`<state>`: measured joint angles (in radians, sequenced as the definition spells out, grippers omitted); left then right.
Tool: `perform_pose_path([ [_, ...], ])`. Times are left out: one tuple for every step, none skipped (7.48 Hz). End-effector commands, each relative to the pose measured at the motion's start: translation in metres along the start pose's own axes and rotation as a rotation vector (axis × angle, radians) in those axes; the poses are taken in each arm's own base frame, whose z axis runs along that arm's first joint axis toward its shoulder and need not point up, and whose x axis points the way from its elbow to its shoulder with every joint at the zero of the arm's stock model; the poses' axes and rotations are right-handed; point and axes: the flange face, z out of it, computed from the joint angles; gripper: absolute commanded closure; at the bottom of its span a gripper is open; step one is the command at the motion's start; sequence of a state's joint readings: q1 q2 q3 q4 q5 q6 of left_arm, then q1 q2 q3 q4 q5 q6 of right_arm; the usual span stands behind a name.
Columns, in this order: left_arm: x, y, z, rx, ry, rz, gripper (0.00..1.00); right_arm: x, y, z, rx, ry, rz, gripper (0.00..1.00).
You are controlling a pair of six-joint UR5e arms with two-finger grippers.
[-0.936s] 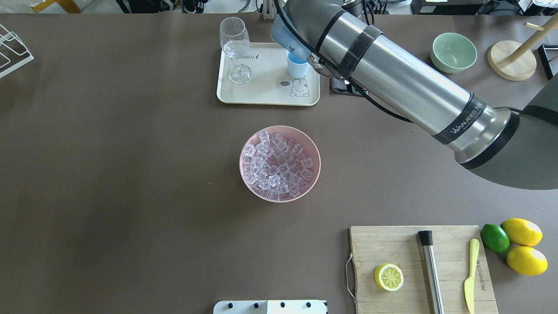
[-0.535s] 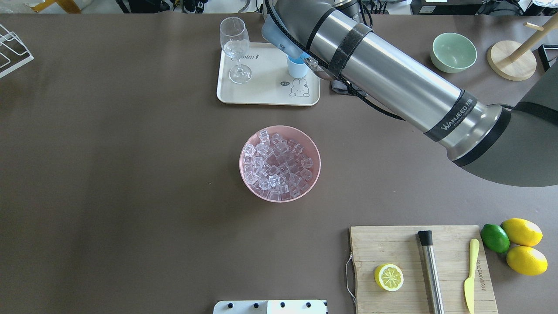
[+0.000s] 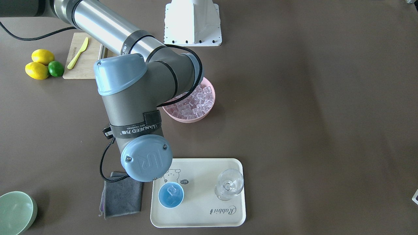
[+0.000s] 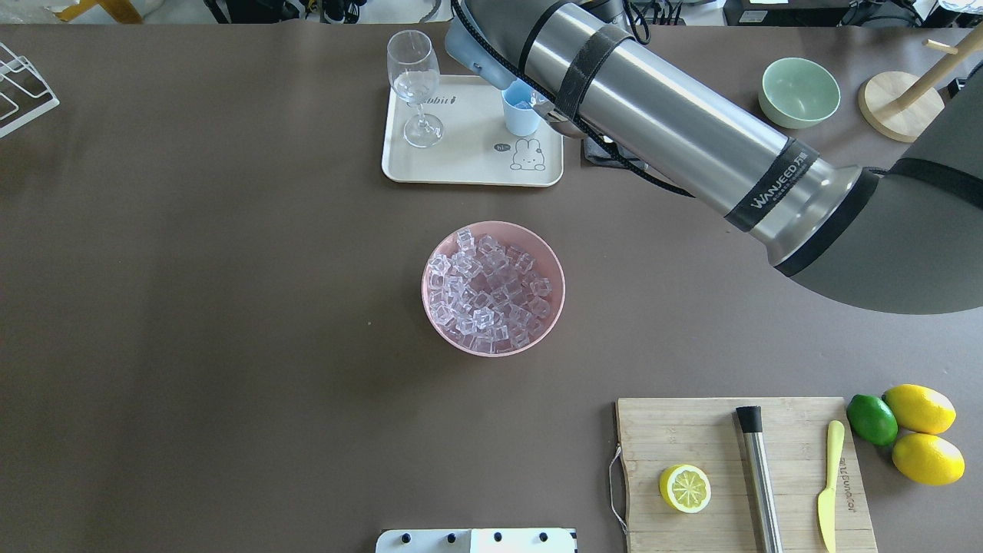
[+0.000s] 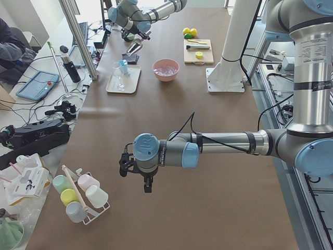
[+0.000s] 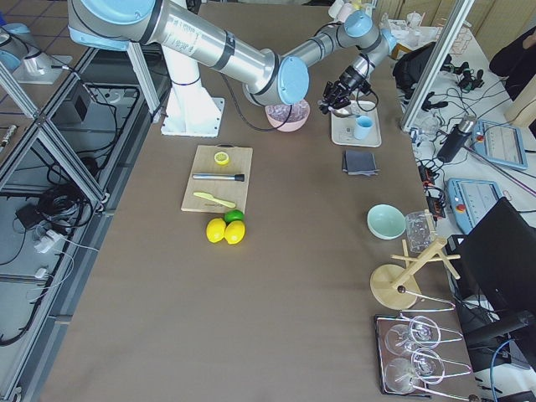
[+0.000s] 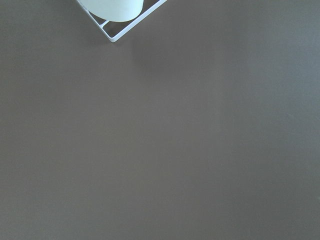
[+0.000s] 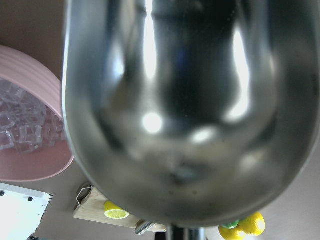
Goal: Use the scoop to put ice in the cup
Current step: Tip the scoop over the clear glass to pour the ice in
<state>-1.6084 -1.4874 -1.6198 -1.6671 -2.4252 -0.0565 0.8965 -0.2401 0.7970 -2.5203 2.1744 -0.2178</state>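
A shiny, deep-troughed metal scoop (image 8: 170, 110) fronted the right gripper (image 6: 339, 96), whose closure could not be told; glassy ice (image 3: 171, 192) sat in the round cup (image 3: 163, 201) nearby.

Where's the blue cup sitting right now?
In the front-facing view the cup stands on the left half of the cream tray, ice inside, between the grey cloth and the wine glass.
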Motion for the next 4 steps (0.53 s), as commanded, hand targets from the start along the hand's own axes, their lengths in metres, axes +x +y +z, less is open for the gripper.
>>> perform_pose_path([
  [-0.007,0.002,0.004,-0.01,-0.011,-0.011,0.02,0.001,-0.004,-0.001,-0.003,0.003,-0.005,1.0],
  [-0.012,0.001,0.011,-0.023,-0.012,-0.022,0.02,0.001,-0.004,-0.002,-0.001,0.005,-0.007,1.0],
  [-0.011,0.0,0.01,-0.021,-0.012,-0.02,0.02,0.001,0.0,-0.004,0.013,0.009,-0.012,1.0],
  [-0.013,0.001,0.011,-0.022,-0.012,-0.023,0.02,0.013,0.01,-0.008,0.052,0.012,-0.006,1.0],
])
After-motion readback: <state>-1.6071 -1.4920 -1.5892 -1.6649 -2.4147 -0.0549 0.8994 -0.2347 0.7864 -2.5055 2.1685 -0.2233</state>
